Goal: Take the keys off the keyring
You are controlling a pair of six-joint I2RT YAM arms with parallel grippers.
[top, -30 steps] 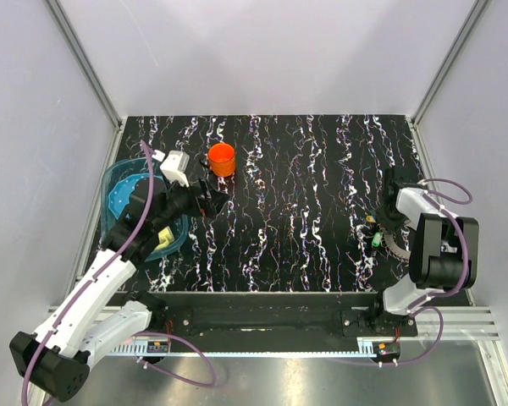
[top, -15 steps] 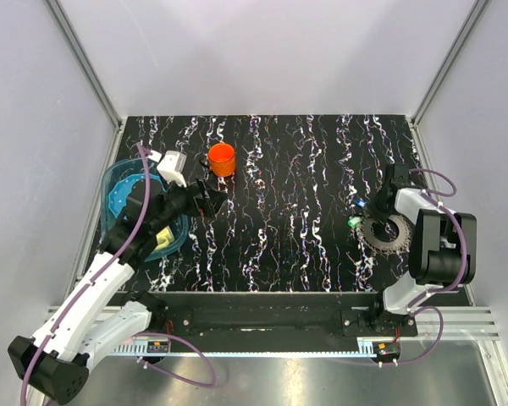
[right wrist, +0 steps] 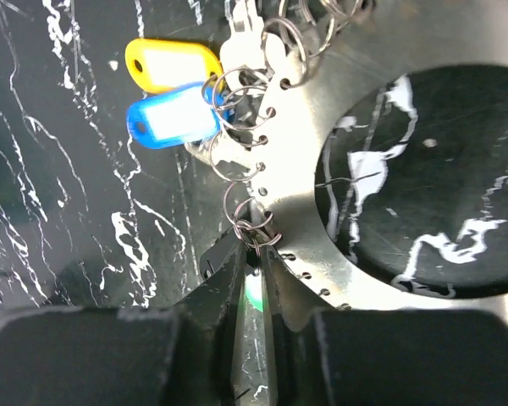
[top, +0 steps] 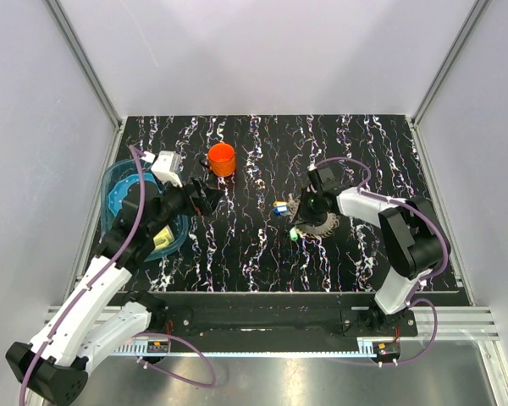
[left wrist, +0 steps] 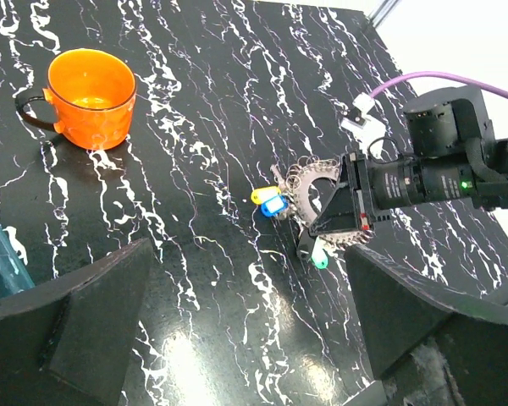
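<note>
The keyring (top: 324,223) is a grey toothed metal ring lying mid-table; it also shows in the left wrist view (left wrist: 309,180) and the right wrist view (right wrist: 356,101). Small wire loops on its rim hold a yellow key (right wrist: 173,61), a blue key (right wrist: 173,123) and a green key (right wrist: 254,292). They lie at the ring's left side, yellow (top: 278,204), blue (top: 282,211), green (top: 295,236). My right gripper (right wrist: 256,245) is shut on the green key at its wire loop; it sits over the ring (top: 309,213). My left gripper (top: 212,200) is open and empty, well left of the ring (left wrist: 245,338).
An orange cup (top: 222,158) stands at the back left, also in the left wrist view (left wrist: 89,97). A blue bowl (top: 118,190) with a yellow object sits at the left edge. White walls and metal posts enclose the table.
My right gripper has dragged the keyring and keys from the table's right side leftward to the middle. The left arm has barely moved.
</note>
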